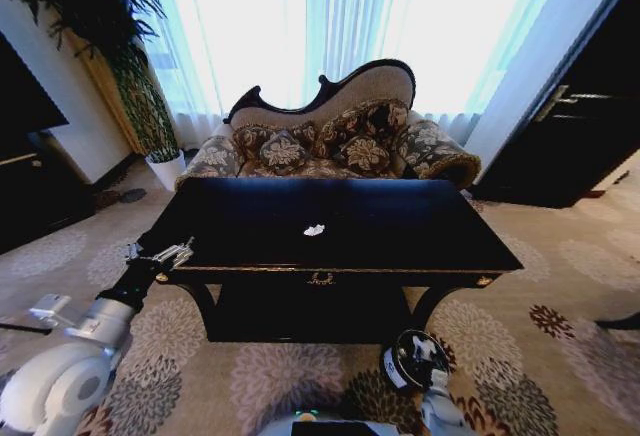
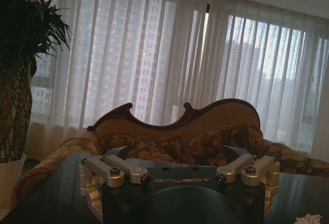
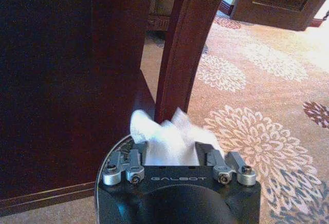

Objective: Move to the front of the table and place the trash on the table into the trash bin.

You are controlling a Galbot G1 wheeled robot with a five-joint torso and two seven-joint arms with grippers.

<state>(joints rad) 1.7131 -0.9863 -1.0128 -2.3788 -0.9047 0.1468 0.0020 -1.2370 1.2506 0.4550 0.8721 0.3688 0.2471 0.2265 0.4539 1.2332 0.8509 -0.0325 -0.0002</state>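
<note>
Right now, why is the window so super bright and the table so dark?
Head view: daylight through the curtains washes them nearly white, so the glossy table looks black with a pale sheen, and the room's edges bend. Left wrist view: the backlit sofa is dim. Right wrist view: the paper wad shows bright against the table's dark underside.
</note>
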